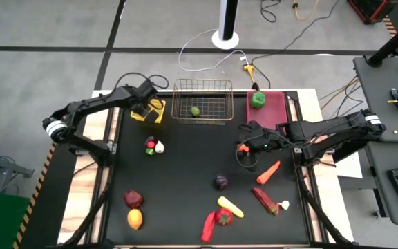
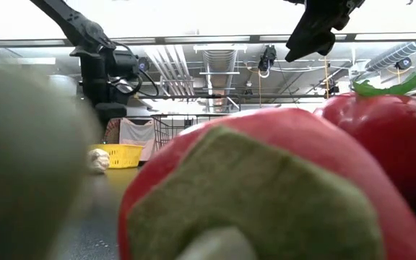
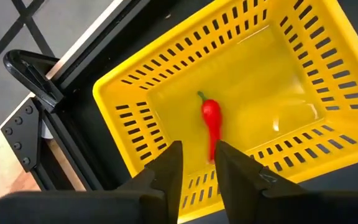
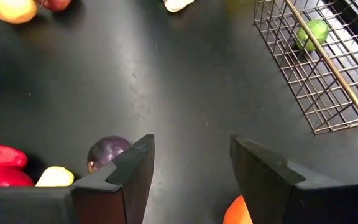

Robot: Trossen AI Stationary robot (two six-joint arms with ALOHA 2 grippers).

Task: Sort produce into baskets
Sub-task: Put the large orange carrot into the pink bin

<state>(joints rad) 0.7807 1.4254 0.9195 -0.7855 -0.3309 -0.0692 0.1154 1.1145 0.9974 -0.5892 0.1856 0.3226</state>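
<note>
Slightly parted left gripper [image 3: 197,171] fingers are hovering empty over a red chili [image 3: 212,122] lying mid-frame in the yellow tray [image 3: 143,127]; the right gripper [image 4: 191,165] is gaping empty.

text: none was legible | labels: none | brands: none | numbers: none | signs: none
</note>
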